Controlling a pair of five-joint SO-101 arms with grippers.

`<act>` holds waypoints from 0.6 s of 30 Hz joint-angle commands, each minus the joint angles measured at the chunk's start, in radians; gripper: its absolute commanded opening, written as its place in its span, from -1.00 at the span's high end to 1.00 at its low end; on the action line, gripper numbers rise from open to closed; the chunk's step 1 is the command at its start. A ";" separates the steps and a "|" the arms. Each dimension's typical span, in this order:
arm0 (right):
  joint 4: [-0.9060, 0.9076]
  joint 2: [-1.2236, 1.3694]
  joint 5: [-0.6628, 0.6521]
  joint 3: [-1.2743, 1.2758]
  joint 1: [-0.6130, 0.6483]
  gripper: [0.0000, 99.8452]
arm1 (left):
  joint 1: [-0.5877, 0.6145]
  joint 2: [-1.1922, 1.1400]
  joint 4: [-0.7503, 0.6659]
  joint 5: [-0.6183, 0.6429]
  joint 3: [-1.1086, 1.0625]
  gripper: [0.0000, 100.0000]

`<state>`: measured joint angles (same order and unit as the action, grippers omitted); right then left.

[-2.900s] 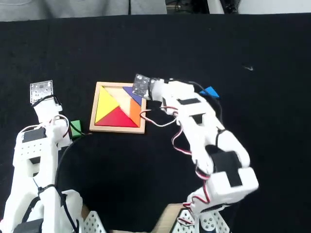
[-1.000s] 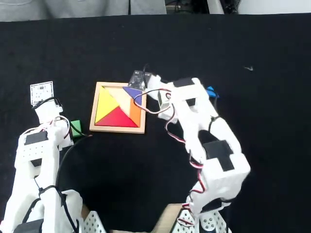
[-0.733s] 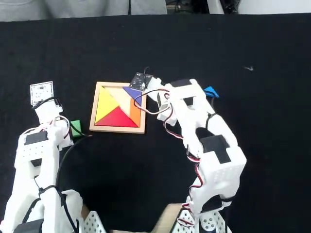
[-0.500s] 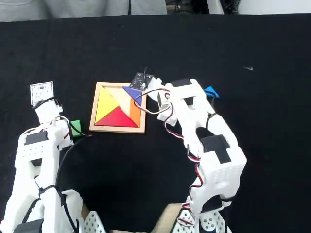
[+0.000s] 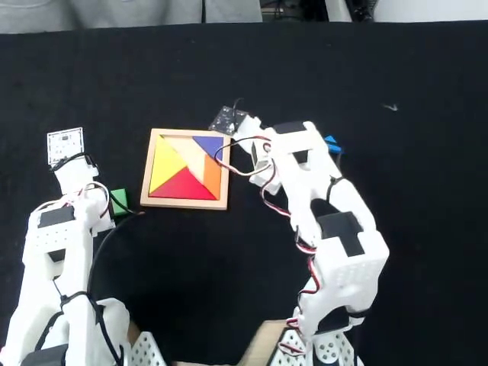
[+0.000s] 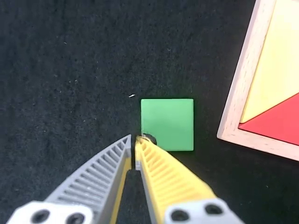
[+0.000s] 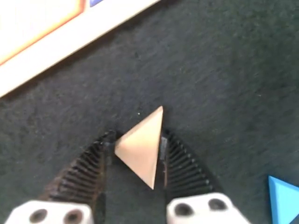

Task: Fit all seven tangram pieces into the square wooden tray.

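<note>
The square wooden tray point(image 5: 185, 203) holds yellow, red, orange and dark blue pieces. My right gripper point(image 7: 137, 136) sits just off the tray's right side, shut on a small tan triangle point(image 7: 140, 149) with one black finger on each side. A strip of the tray rim point(image 7: 70, 37) lies just beyond it. A blue triangle point(image 5: 331, 142) rests on the cloth right of that arm, and shows again as the blue triangle point(image 7: 285, 196). My left gripper point(image 6: 135, 140) is shut with nothing in it, its tips at the edge of the green square point(image 6: 167, 123) left of the tray.
Black cloth covers the table, bare across the right half and the front. The green square point(image 5: 119, 200) lies a short gap from the tray's left rim point(image 6: 238, 102). A white tag card point(image 5: 65, 145) rides on the left arm.
The right arm's wrist has drawn back from over the tray's upper right corner to just outside it, uncovering the dark blue piece. The left arm has not moved.
</note>
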<state>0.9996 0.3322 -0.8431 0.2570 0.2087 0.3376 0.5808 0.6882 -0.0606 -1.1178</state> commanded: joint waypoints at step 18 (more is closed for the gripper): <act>0.129 -0.005 0.466 -0.418 0.333 0.98 | 0.012 0.025 -0.008 0.005 0.008 0.94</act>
<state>1.1224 0.2800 -0.5194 -0.0238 0.5079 0.3376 0.5808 0.6882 -0.0606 -1.1178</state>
